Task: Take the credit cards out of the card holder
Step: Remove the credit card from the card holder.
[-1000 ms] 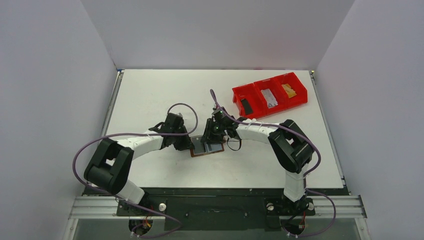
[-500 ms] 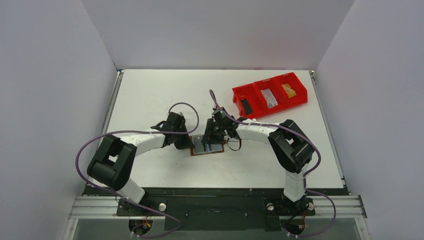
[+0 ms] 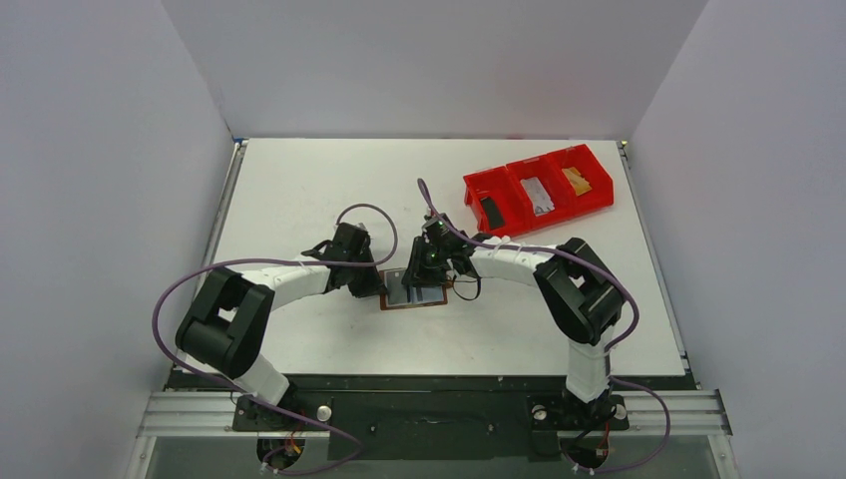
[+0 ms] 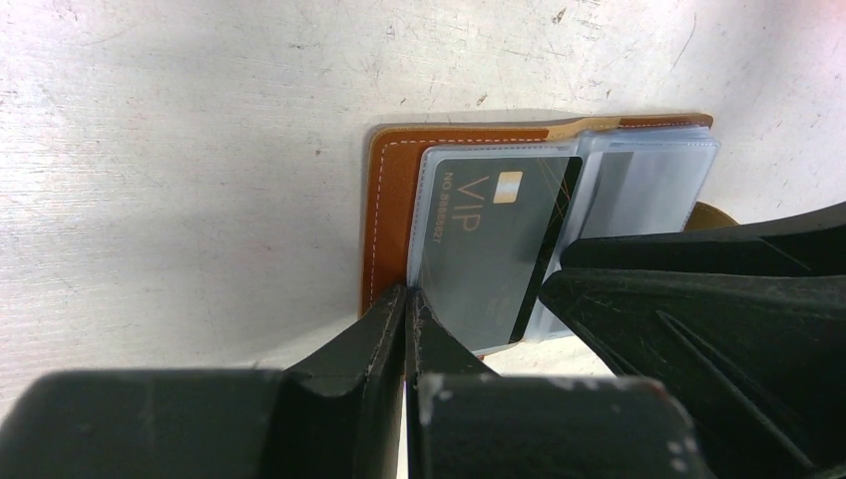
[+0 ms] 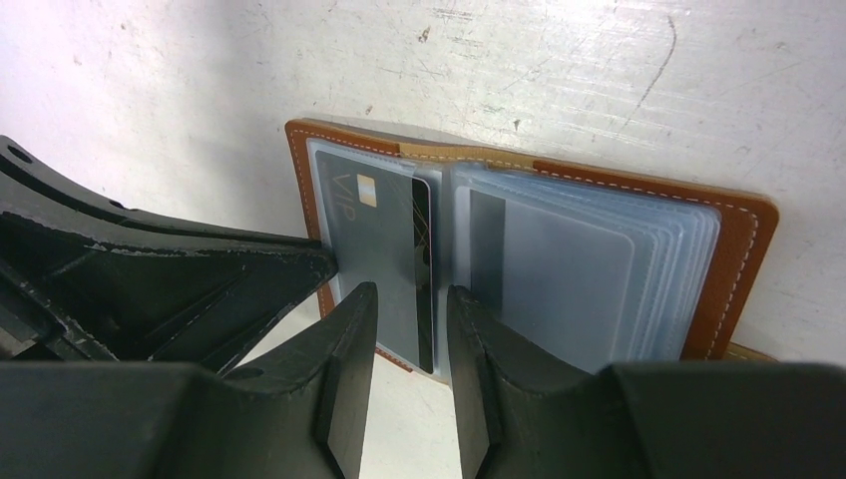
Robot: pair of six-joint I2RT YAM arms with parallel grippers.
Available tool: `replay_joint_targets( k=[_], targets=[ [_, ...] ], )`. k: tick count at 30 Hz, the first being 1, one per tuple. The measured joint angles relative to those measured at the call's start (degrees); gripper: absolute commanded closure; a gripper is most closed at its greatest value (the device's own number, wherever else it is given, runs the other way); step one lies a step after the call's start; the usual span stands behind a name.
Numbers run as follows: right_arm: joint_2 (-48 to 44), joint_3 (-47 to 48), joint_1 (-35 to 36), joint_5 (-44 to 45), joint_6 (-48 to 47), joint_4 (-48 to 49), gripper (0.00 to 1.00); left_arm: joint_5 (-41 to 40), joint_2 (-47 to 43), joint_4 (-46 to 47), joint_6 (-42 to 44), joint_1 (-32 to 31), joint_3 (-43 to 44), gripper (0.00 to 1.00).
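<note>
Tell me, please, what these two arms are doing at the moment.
The brown card holder lies open on the table. The left gripper, shut, rests its tips at the holder's edge, apparently to steady it. The right gripper, fingers apart, sits over the edge of the dark VIP card, which is not yet out of its clear pocket. The red bin at the far right holds three flat items.

Robot lab test cell. Plain pale walls (image 3: 100, 150) box me in to either side of and beyond my left pincer (image 3: 379, 287) and right pincer (image 3: 425, 279). Scuffed white table (image 3: 299, 190) under them. Behind them: black mounting plate (image 3: 429, 384), aluminium rail (image 3: 200, 419). Purple cables (image 3: 365, 207) loop off my arms. Red bin (image 3: 515, 200) beyond right pincer.
</note>
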Motion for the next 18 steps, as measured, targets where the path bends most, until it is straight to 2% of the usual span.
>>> replay_joint_targets(
  k=[18],
  targets=[
    [0.72, 0.00, 1.07, 0.63, 1.51, 0.92, 0.72, -0.22, 0.00, -0.02, -0.59, 0.00, 0.00, 1.00]
  ],
)
